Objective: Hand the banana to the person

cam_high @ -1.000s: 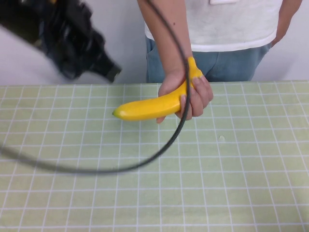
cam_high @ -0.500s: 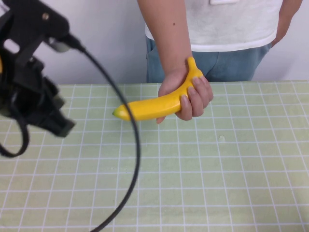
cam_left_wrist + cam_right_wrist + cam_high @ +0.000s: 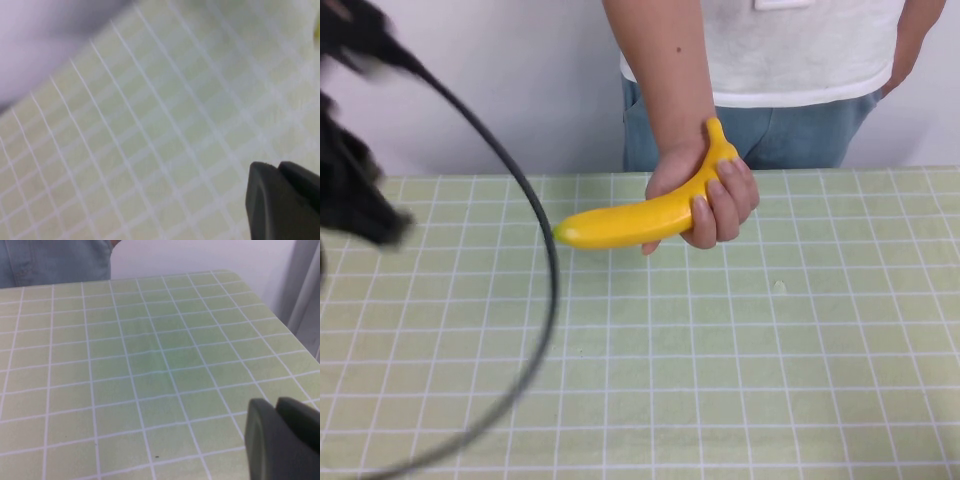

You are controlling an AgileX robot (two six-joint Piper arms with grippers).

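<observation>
Looking over the scene, I see the green gridded table (image 3: 740,380) and the person (image 3: 800,60) standing at its far edge. The person's hand (image 3: 715,195) is closed around the banana (image 3: 640,222), which is held just above the table, its blunt end toward my left side. So the banana is already with the person, and I judge the handover as done.

What has changed is my left arm. One second ago it was high at the back, half a second ago lower on the left, and now the left gripper (image 3: 355,205) is at the far left edge, well apart from the banana. It carries nothing; its jaws are shut. Its black cable (image 3: 545,270) swings across the table.

The right gripper (image 3: 282,440) stays out of the high view, over bare table; its jaws are shut too.
</observation>
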